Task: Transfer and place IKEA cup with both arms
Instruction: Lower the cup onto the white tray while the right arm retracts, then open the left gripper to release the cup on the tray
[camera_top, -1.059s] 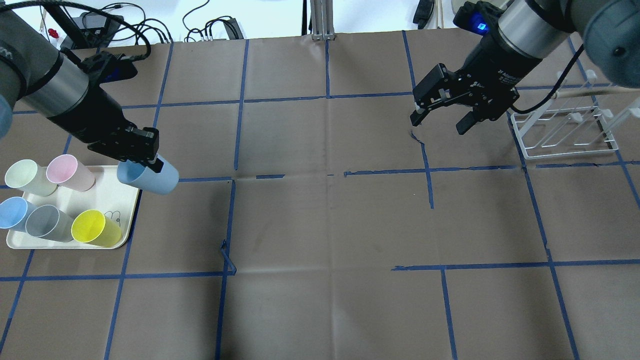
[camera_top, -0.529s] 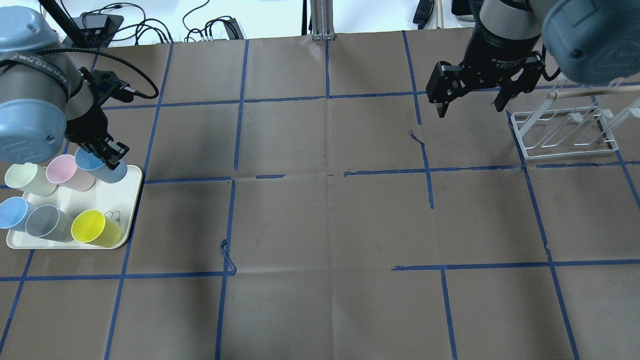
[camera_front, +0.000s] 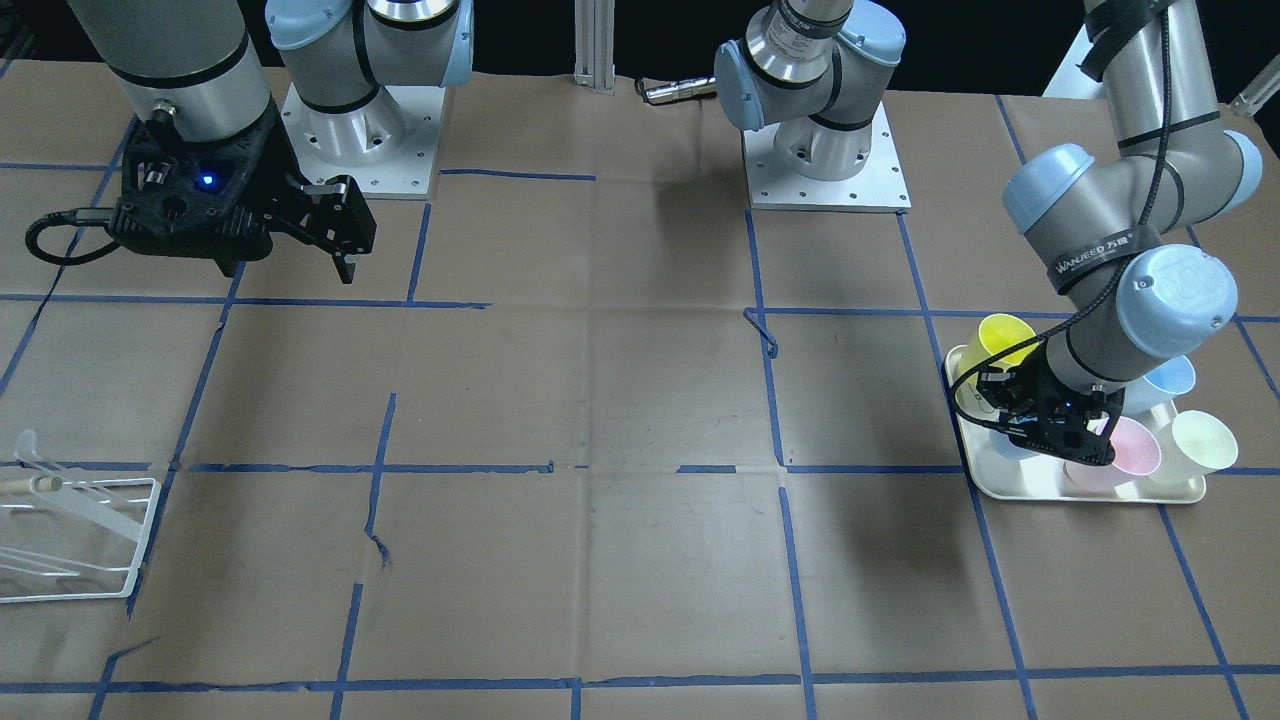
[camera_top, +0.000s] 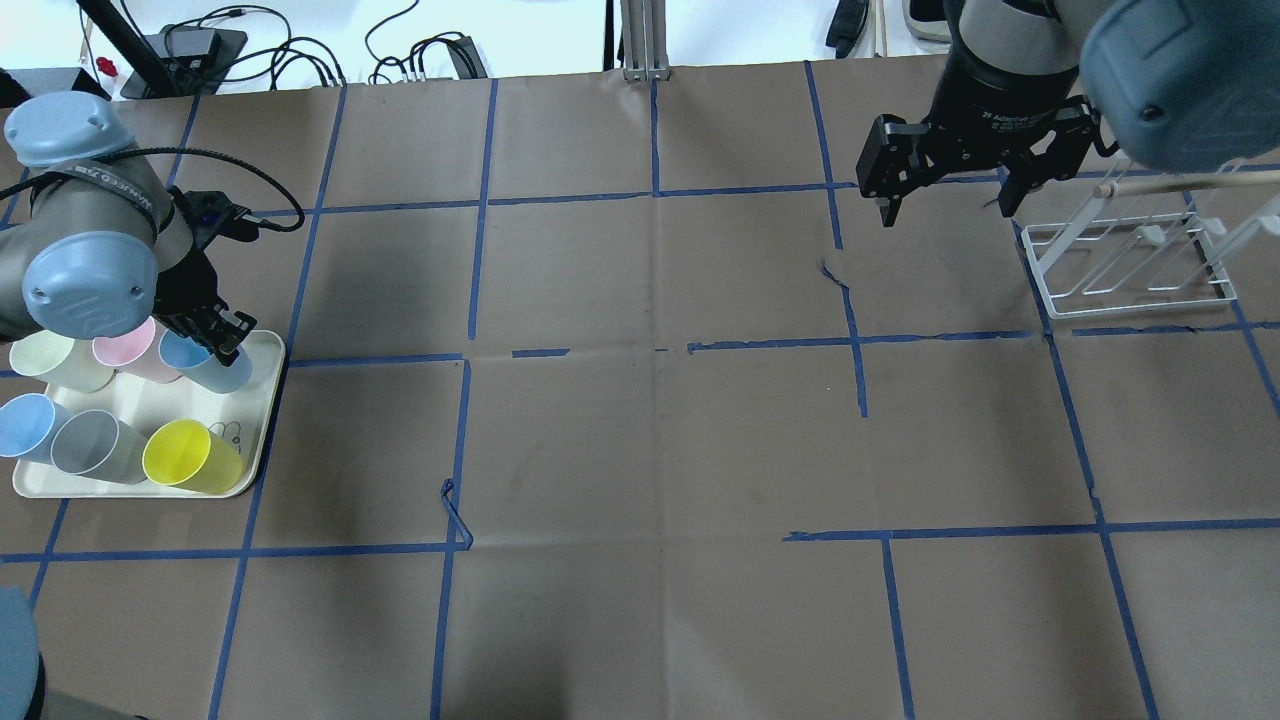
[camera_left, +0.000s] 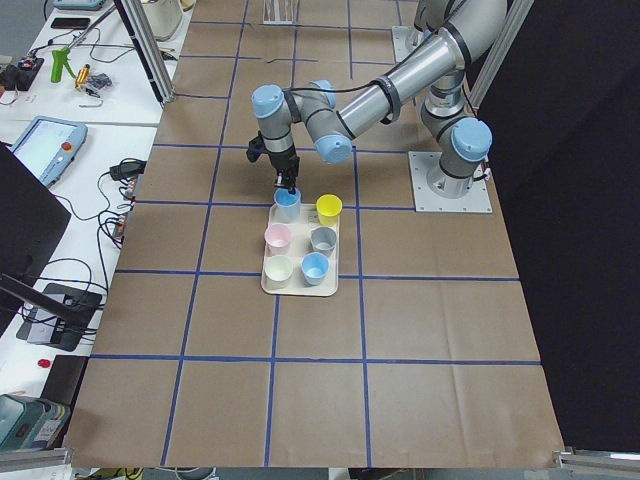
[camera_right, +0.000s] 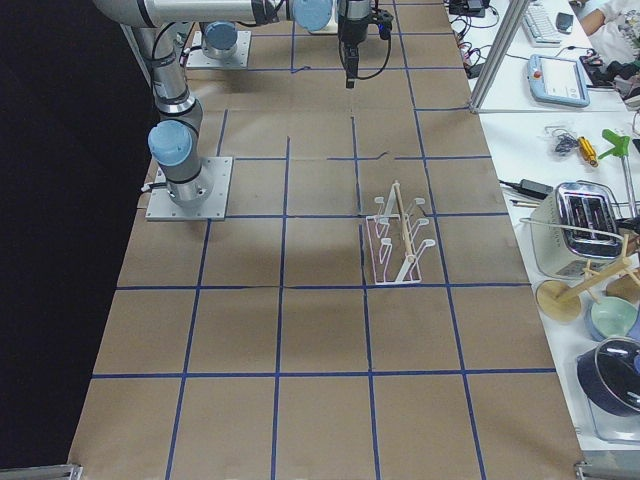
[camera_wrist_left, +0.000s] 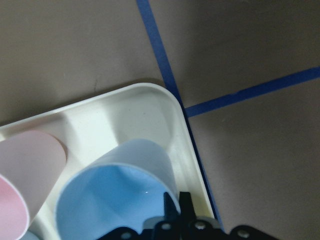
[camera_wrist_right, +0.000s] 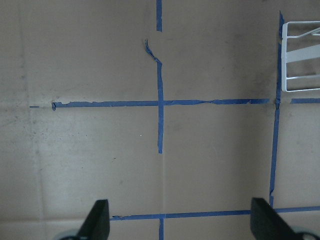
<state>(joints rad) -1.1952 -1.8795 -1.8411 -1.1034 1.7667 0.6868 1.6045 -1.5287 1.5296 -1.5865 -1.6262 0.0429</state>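
Observation:
The IKEA cup (camera_top: 222, 372) is pale blue and stands in the far right corner of the cream tray (camera_top: 255, 425). My left gripper (camera_top: 222, 342) is shut on its rim. In the left wrist view the cup (camera_wrist_left: 115, 195) rests in the tray's corner (camera_wrist_left: 150, 95), and the gripper (camera_wrist_left: 176, 207) pinches its wall. It also shows in the exterior left view (camera_left: 287, 207). My right gripper (camera_top: 945, 208) hangs open and empty over the far right of the table, beside the rack. The right wrist view shows its fingers (camera_wrist_right: 97, 222) spread wide over bare paper.
The tray also holds a second blue cup (camera_top: 22, 425), a grey cup (camera_top: 95, 445), a yellow cup (camera_top: 190, 455), a pink cup (camera_top: 125, 347) and a pale green cup (camera_top: 50, 358). A white wire rack (camera_top: 1130, 265) stands at the far right. Brown paper with blue tape lines covers the table.
My left gripper has carried the blue cup left from over the table and down into the tray's corner. My right gripper has turned and drawn back toward the rack, still open.

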